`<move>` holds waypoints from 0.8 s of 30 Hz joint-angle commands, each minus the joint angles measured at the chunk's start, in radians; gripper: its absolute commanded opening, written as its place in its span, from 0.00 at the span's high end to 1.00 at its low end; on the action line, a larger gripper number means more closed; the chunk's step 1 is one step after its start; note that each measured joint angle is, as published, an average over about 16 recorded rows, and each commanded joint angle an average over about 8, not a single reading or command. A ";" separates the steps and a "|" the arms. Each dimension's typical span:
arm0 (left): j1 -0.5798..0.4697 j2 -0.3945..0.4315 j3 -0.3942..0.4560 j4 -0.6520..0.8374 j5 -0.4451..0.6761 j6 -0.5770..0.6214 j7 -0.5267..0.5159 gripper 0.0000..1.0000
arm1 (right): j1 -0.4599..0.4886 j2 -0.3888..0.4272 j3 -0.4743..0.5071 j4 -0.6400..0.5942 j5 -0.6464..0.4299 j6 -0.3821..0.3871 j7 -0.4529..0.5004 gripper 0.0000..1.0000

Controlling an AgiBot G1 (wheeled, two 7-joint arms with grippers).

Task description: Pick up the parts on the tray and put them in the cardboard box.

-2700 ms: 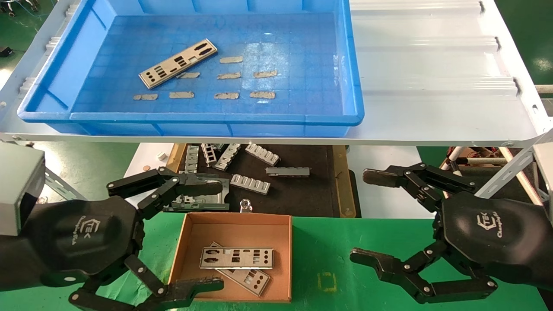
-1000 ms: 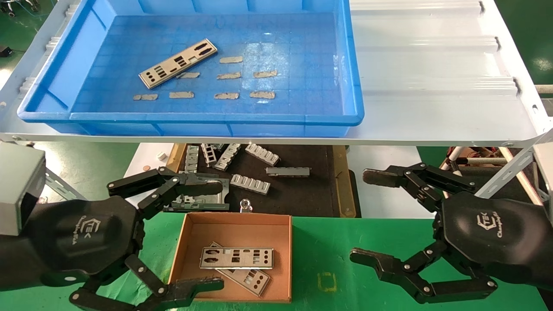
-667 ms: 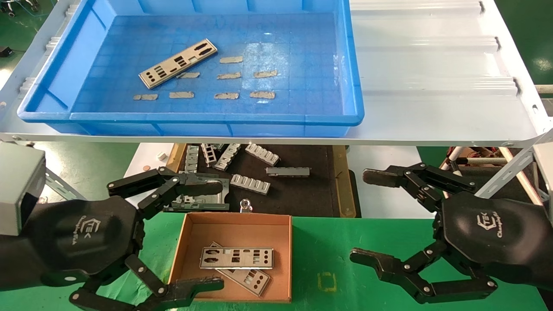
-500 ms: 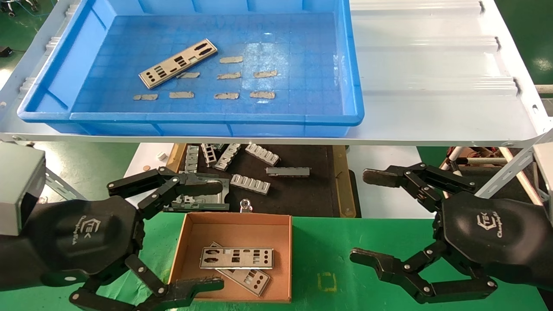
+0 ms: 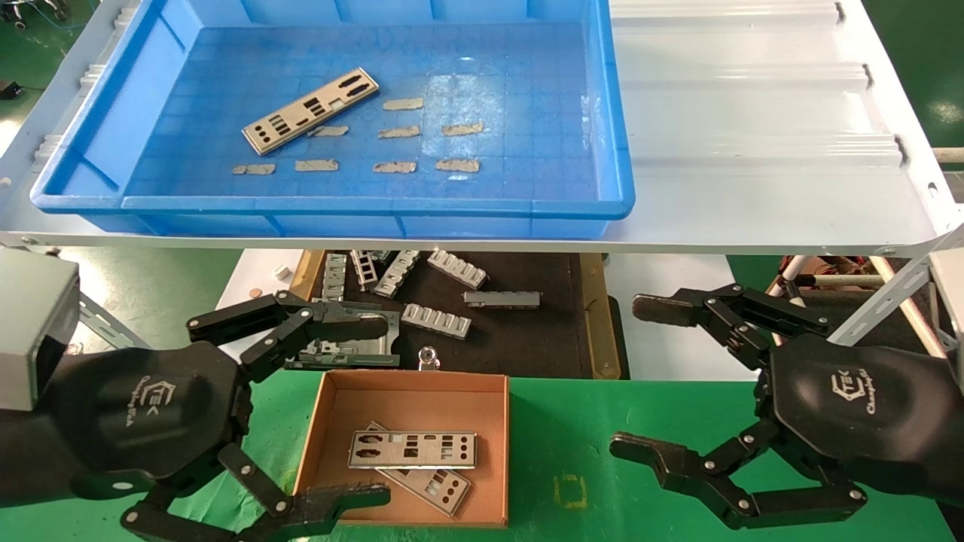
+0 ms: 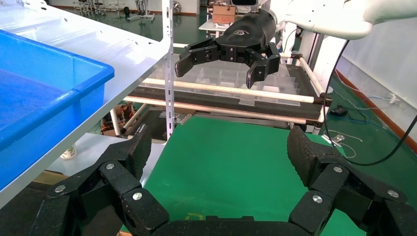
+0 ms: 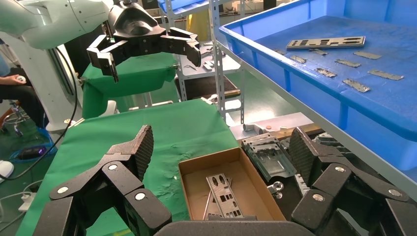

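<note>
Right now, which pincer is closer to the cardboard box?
Left. The left pincer straddles the cardboard box's left side, open. The right pincer, also open, hangs off to the box's right over the green mat.

Each gripper's black housing carries a white logo reading "TEK". It shows on the left gripper (image 5: 380, 410) and the right gripper (image 5: 640, 380); the script under it is illegible.

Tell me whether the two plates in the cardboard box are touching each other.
Touching. The head view shows the upper plate lying across the lower plate in the cardboard box, overlapping it with no gap.
</note>
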 commanded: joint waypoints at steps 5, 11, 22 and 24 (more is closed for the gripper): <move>0.000 0.000 0.000 0.000 0.000 0.000 0.000 0.00 | 0.000 0.000 0.000 0.000 0.000 0.000 0.000 0.00; 0.000 0.000 0.000 0.000 0.000 0.000 0.000 0.00 | 0.000 0.000 0.000 0.000 0.000 0.000 0.000 0.00; 0.000 0.000 0.000 0.000 0.000 0.000 0.000 0.00 | 0.000 0.000 0.000 0.000 0.000 0.000 0.000 0.00; 0.000 0.000 0.000 0.000 0.000 0.000 0.000 0.00 | 0.000 0.000 0.000 0.000 0.000 0.000 0.000 0.00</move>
